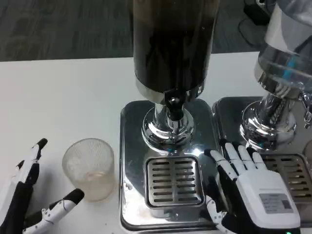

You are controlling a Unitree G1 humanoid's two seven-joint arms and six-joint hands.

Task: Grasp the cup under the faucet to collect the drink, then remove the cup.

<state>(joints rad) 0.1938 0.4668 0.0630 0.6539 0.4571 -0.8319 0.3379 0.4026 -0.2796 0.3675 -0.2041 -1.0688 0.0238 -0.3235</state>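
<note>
Your left hand [34,195] is spread wide and holds nothing, with the cup [89,168] standing upright just to the right of its fingers, ready to be gripped. The faucet [172,103] and drip grate [174,180] sit beyond the cup toward your right hand [251,190], which rests empty, fingers apart, beside the grate, probably waiting to work the tap

clear ribbed cup [89,168], upright, left of faucet [173,104]

Clear ribbed cup [89,168] on white table [58,97] — dark drink dispenser [171,44] (chrome base), slotted silver grille [174,181].
</note>
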